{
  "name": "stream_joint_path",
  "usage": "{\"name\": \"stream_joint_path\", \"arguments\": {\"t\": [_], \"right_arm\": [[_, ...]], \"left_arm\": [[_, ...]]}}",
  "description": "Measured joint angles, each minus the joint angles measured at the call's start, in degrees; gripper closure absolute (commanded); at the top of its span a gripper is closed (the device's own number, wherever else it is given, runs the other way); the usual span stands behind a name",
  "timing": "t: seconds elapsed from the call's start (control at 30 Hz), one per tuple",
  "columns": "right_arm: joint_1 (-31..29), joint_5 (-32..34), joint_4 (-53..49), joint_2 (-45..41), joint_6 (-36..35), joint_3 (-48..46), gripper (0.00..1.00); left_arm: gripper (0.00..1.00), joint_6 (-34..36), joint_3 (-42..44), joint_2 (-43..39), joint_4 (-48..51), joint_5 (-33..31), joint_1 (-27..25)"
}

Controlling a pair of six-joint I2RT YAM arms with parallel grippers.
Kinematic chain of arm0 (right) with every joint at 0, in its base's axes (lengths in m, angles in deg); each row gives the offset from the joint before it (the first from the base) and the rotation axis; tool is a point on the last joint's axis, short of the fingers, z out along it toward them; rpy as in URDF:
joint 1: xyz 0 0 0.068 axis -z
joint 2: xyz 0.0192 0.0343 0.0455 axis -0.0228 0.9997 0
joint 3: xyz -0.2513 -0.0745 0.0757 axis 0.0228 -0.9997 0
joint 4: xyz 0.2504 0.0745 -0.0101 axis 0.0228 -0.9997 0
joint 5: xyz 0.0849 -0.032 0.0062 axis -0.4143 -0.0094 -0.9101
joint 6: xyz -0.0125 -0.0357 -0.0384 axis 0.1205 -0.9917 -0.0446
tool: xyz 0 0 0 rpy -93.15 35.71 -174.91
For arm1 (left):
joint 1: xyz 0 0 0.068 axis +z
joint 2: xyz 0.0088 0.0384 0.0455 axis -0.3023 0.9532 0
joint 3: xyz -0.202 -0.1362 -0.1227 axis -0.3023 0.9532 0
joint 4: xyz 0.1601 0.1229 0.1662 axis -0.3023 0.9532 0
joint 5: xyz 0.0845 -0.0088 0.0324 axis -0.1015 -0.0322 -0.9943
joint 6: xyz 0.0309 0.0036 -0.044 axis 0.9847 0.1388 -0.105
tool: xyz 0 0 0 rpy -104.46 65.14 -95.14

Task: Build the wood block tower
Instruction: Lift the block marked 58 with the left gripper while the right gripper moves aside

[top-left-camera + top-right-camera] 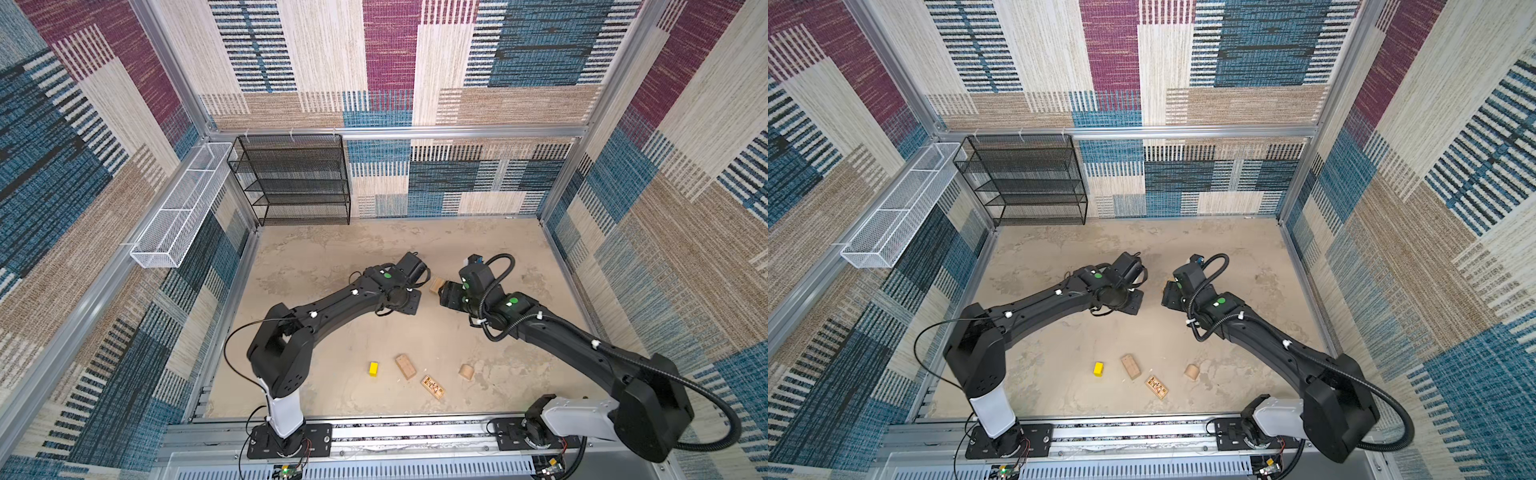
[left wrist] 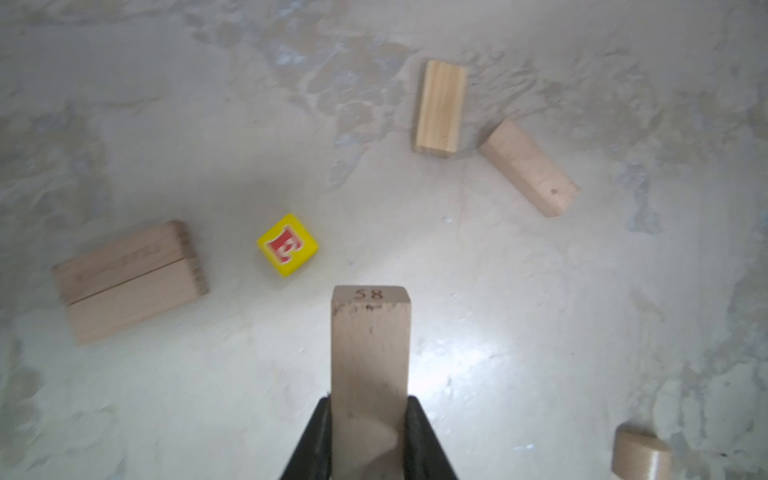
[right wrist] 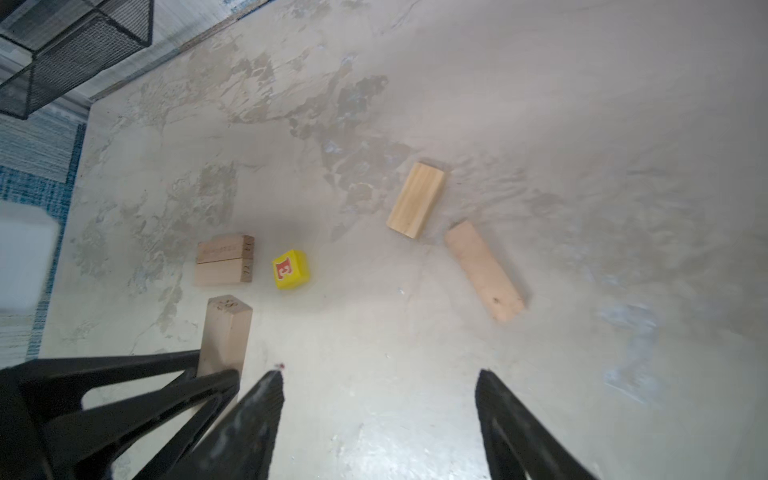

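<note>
Early step, no tower standing yet. Left jaws pinch numbered tan block (image 2: 370, 353); right jaws spread, empty. Next likely: set it crosswise on paired tan blocks (image 2: 129, 282) ahead of left jaws, beside yellow letter cube (image 2: 287, 245).

Top views: bright, even, sharp; only faint shadows on the table (image 1: 332, 257); rails (image 1: 395, 133) bow toward the edges
Left wrist: white glare on the table beside the held block (image 2: 370, 345); corners darker; block pair (image 2: 129, 282) smeared by blur
Right wrist: flatter, greyer light; pale glare near the right gripper (image 3: 379, 374), whose tips are soft; dim shadow round the yellow cube (image 3: 291, 269); mesh shelf (image 3: 70, 54) out of focus
</note>
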Motion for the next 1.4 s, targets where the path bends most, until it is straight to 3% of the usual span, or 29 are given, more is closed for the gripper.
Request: {"name": "stream_joint_path", "arguments": {"t": [0.33,0.57,1.03,1.4], "right_arm": [[-11.8,1.7,2.2,29.8,0.0,29.9,0.21],[-13.4,1.7,2.5,40.0,1.7,42.5,0.21],[-14.6,1.8,0.0,40.4,1.8,43.1,0.20],[-14.5,7.8,0.8,33.6,-0.4,30.9,0.19]], "left_arm": [[1.00,-0.4,15.6,-25.0,1.4,-3.0,9.1],[1.00,1.1,19.5,-34.8,6.7,-4.4,16.6],[1.00,2.8,21.1,-34.5,8.0,-1.3,21.0],[1.00,2.6,14.8,-22.9,6.7,1.7,21.2]]}}
